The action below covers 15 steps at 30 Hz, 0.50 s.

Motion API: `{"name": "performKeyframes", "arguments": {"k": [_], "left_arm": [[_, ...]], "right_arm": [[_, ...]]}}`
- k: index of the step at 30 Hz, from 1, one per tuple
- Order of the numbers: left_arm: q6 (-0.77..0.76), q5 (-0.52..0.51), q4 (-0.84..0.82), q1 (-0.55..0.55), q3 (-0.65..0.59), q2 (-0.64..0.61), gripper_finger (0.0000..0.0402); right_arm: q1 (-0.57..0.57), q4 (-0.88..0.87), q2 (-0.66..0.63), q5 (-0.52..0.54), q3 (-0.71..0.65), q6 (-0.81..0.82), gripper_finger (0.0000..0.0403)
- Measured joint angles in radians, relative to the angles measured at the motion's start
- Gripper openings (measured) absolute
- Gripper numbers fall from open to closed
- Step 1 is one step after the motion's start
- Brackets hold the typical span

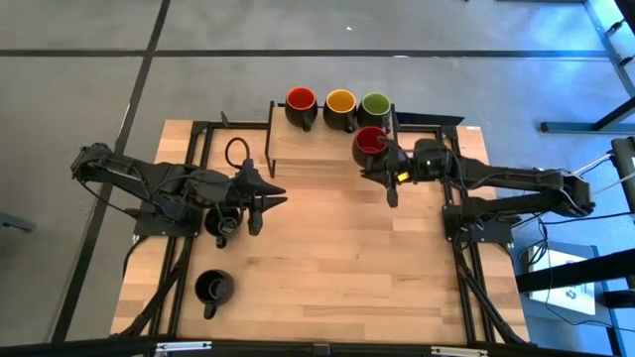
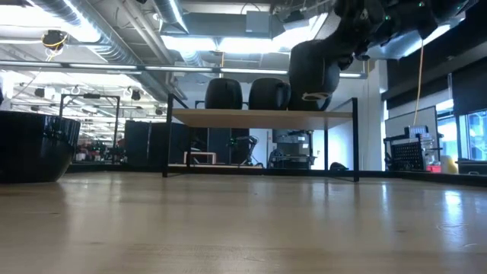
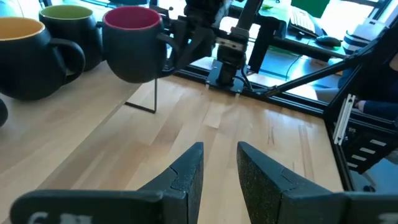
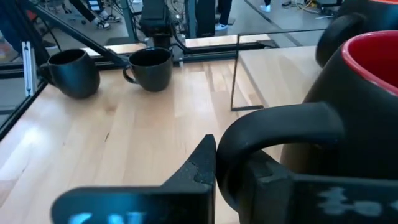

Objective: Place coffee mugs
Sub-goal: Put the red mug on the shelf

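while the right gripper (image 1: 389,171) pinches the handle of the red-lined mug (image 1: 370,145) above the shelf (image 1: 298,149) beside the green one (image 1: 375,107), lower it level, then release; left gripper (image 1: 266,201) waits, fingers spread.

right claw (image 1: 389,169) gripping red-lined mug (image 1: 369,145), above shelf (image 1: 317,144)

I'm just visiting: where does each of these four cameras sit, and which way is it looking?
High view: overhead, straight down on the table; both arms show, and the right gripper holds a red mug.
Low view: at tabletop height, looking across at the shelf; the right arm's held mug hangs at top.
Left wrist view: on the left arm, facing the shelf past its own open jaws.
Right wrist view: on the right arm, facing two black mugs past its jaws, shut on the handle.
All four share the red mug.
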Motion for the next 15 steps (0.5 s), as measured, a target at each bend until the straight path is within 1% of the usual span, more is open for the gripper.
{"name": "performKeyframes", "arguments": {"k": [3, 6, 15], "left_arm": [[0.000, 0.000, 0.000, 0.000, 0.000, 0.000, 0.0092], [0.000, 0.000, -0.001, 0.000, 0.000, 0.000, 0.0092], [0.000, -0.011, 0.000, 0.000, 0.000, 0.001, 0.0092]], "right_arm": [[-0.041, 0.016, 0.000, -0.054, -0.021, 0.003, 0.0012], [-0.056, 0.062, 0.001, -0.094, -0.045, 0.003, 0.0012], [-0.129, 0.096, 0.012, -0.157, -0.062, -0.025, 0.0012]]}}
